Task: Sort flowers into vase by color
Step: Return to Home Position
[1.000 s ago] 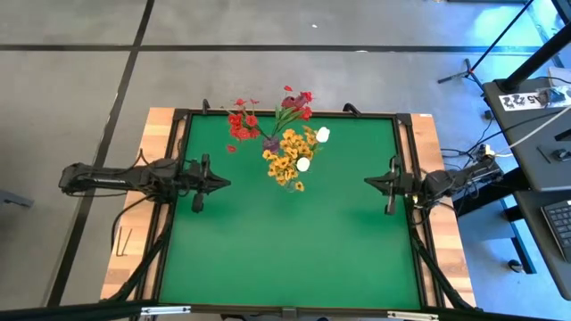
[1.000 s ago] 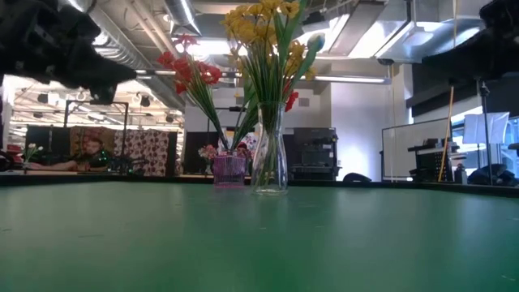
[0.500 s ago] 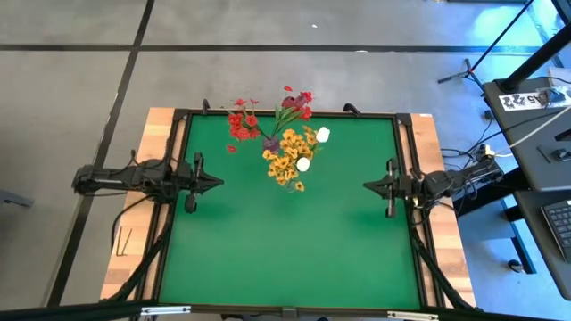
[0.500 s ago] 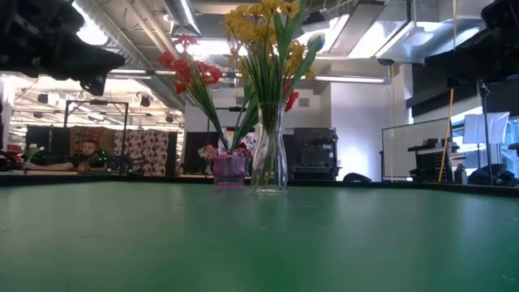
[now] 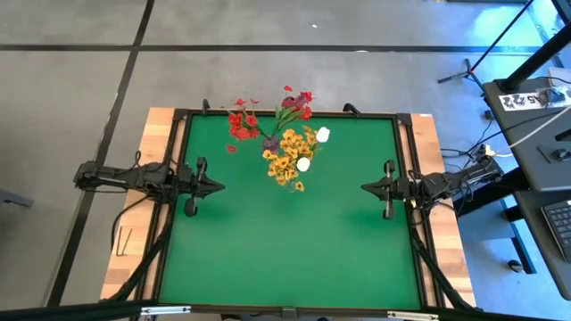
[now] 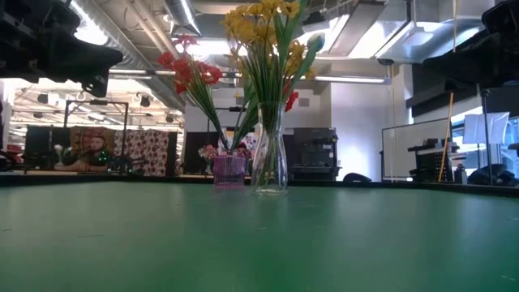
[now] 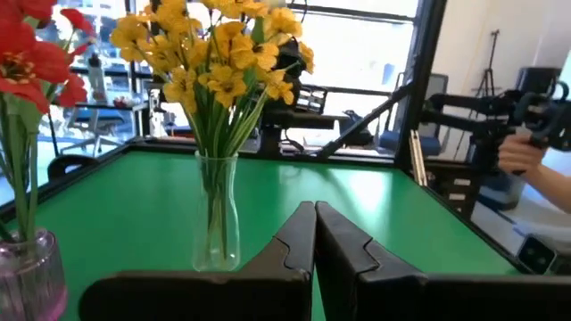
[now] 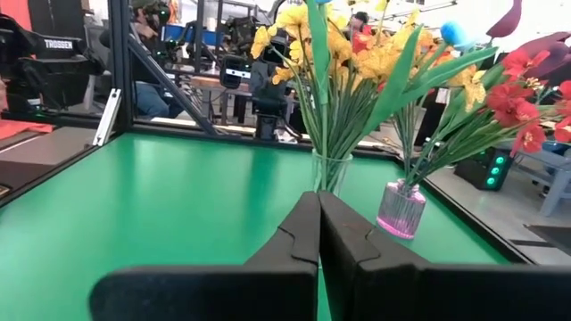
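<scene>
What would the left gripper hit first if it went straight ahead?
The left gripper looks aimed just beside the clear vase, perhaps brushing the yellow flowers; beyond them, the right gripper faces it. Height is hard to judge.

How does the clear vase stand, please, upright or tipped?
Upright: the clear vase stands straight on the green table, yellow flowers rising from it.

Cropped by frame edge, left wrist view: purple vase (image 7: 27,276), red sprays (image 7: 27,53). Masked by right gripper (image 8: 317,198), right wrist view: base of clear vase (image 8: 332,169). Partly concealed under blossoms, high view: both vases. Cropped by upper edge, low view: left arm (image 6: 53,45), right arm (image 6: 478,53), grippers not distinguishable; also tops of yellow sprays (image 6: 259,24). Too small to resolve: person (image 6: 96,152) in far-left background.
</scene>
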Tool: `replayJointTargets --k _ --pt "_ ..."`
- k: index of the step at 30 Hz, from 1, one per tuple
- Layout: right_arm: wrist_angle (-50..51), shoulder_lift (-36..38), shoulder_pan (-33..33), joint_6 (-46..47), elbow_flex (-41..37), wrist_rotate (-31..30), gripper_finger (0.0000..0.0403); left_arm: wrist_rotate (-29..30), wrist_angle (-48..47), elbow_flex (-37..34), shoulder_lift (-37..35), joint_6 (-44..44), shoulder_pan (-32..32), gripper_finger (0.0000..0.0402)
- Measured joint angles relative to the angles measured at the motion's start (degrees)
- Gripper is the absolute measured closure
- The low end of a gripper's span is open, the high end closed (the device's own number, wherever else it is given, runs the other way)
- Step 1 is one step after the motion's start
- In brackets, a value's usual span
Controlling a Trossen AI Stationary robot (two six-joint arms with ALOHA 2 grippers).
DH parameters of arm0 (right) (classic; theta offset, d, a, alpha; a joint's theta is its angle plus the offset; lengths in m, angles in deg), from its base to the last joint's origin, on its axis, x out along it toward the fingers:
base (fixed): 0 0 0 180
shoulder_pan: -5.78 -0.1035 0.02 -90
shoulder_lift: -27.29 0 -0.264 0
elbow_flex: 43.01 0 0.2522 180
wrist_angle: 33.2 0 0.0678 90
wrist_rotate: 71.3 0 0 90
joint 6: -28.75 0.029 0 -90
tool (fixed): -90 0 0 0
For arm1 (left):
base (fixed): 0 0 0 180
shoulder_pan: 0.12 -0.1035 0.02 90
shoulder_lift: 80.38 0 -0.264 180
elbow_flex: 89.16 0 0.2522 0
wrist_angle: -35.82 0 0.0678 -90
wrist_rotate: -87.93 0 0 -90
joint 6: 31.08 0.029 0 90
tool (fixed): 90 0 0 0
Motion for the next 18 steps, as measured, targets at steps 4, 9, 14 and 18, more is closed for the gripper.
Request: replayJointTargets --k 4,9,14,18 --pt "0.0 0.0 0.0 0.0 0.0 0.0 0.0403 0.4 0.4 -0.2 0.0 0.7 0.1 0.0401" --pt "0.0 0.0 0.0 -0.5 0.0 -0.6 0.0403 0.5 0.4 -0.2 0.0 -0.1 0.1 0.0401" --pt "-0.1 0.0 0.0 -3.1 0.0 -3.8 0.0403 2.4 0.8 -0.2 0.0 -3.4 0.1 0.0401" --pt "-0.1 0.0 0.0 -4.4 0.0 -6.7 0.0397 2.4 0.8 -0.2 0.0 -3.5 0.1 0.0401"
